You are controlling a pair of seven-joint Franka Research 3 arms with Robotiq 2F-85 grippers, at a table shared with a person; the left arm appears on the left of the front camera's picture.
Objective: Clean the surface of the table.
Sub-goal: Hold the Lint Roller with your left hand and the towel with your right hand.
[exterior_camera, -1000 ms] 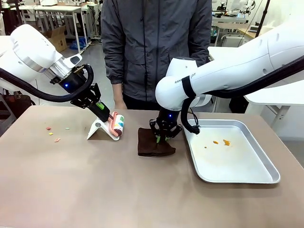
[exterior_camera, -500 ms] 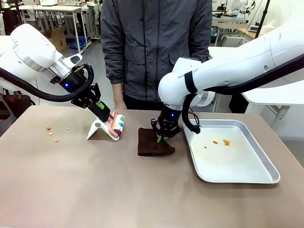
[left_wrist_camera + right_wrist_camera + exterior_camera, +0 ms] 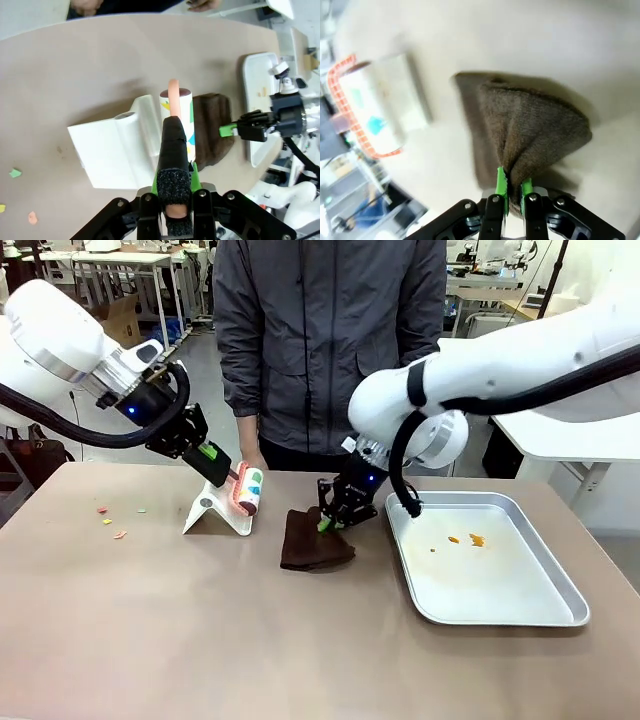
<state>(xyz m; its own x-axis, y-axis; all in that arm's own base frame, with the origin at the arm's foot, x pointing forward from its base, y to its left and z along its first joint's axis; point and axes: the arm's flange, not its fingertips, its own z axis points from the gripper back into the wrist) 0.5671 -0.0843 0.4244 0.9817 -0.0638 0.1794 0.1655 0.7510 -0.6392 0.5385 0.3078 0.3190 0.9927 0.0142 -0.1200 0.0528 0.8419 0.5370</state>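
The brownish table (image 3: 200, 640) carries small coloured scraps (image 3: 110, 521) at its far left. My left gripper (image 3: 211, 463) is shut on the handle of a lint roller (image 3: 248, 492), held tilted just over its white stand (image 3: 213, 513). In the left wrist view the left gripper (image 3: 174, 189) clamps the black handle, and the roller (image 3: 179, 111) points away over the stand (image 3: 115, 156). My right gripper (image 3: 331, 519) is shut on one corner of a dark brown cloth (image 3: 311, 546), pulling it up. The right wrist view shows the right gripper (image 3: 512, 188) pinching the bunched cloth (image 3: 537, 132).
A silver metal tray (image 3: 540, 590) with a few orange crumbs (image 3: 466, 539) lies at the right. A person in a grey jacket stands at the far edge, one hand (image 3: 250, 458) near the roller. The near half of the table is bare.
My right gripper has risen and drawn the cloth's corner up and a little left. My left gripper has lifted the roller slightly off its stand.
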